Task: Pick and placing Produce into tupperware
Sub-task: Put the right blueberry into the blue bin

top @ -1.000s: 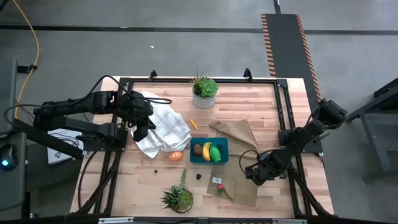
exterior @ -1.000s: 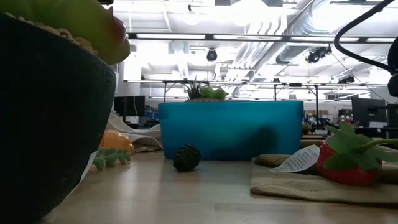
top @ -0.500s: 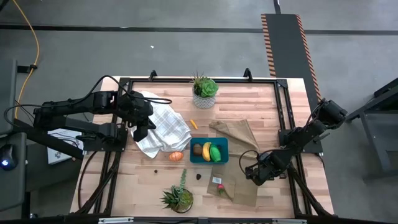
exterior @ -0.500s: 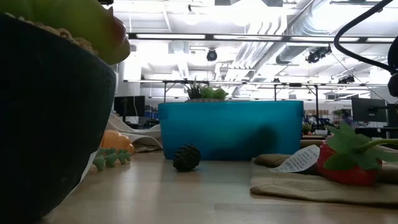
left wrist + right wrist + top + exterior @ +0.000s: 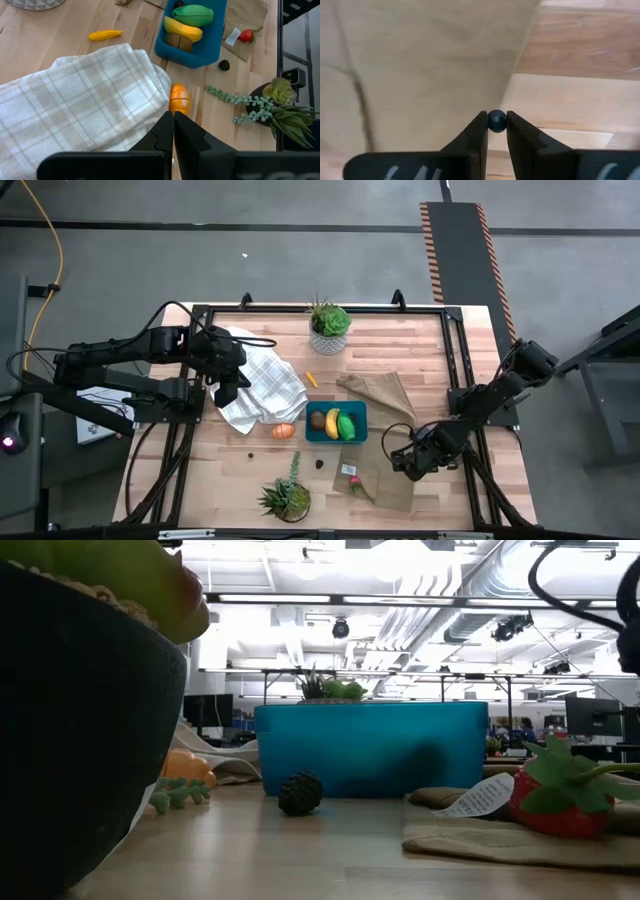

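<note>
The right tool (image 5: 496, 122) is pinching a small dark round berry at lower right of the high view, beside the tan cloth (image 5: 385, 480); it should be carrying it level toward the smooth teal tupperware (image 5: 336, 423) at centre, already holding banana, green and brown pieces. The left tool (image 5: 173, 131), fingers together, is hovering over the checked towel (image 5: 262, 387) on the desk

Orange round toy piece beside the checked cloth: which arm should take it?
Left. The left gripper hangs over the checked cloth, near the orange round toy piece; the right gripper already pinches a small dark ball.
</note>
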Tool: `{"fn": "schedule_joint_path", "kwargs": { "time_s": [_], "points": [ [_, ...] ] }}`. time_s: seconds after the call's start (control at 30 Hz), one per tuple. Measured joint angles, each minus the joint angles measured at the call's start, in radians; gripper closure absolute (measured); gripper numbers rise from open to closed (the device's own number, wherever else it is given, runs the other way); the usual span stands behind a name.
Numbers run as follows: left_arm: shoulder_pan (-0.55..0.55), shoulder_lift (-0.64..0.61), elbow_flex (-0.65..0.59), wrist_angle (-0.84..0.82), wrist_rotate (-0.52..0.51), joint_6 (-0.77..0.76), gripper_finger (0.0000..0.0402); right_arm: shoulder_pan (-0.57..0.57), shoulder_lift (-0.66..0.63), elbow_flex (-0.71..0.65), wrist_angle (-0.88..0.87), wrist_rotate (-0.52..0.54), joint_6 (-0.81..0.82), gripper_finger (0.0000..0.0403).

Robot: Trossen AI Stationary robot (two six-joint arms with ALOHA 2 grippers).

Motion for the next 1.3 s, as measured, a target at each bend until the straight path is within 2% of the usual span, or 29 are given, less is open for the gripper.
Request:
{"fn": "schedule_joint_path", "kwargs": {
  "time_s": [0.3,0.47,0.73,1.2,1.3],
  "points": [
    [0.000,0.000,0.000,0.000,0.000,0.000,0.0399,-0.005,0.000,0.097,0.003,0.135,-0.027,0.0357],
    [0.000,0.000,0.000,0.000,0.000,0.000,0.0399,-0.036,0.000,0.159,0.024,0.177,-0.119,0.0357],
    [0.000,0.000,0.000,0.000,0.000,0.000,0.0399,-0.144,0.000,0.200,0.178,0.204,-0.360,0.0357],
    [0.000,0.000,0.000,0.000,0.020,0.000,0.0399,-0.340,0.000,0.201,0.571,0.205,-0.830,0.0357],
    [0.000,0.000,0.000,0.000,0.022,-0.004,0.0399,-0.370,-0.001,0.201,0.657,0.242,-0.936,0.0357]
  ]
}}
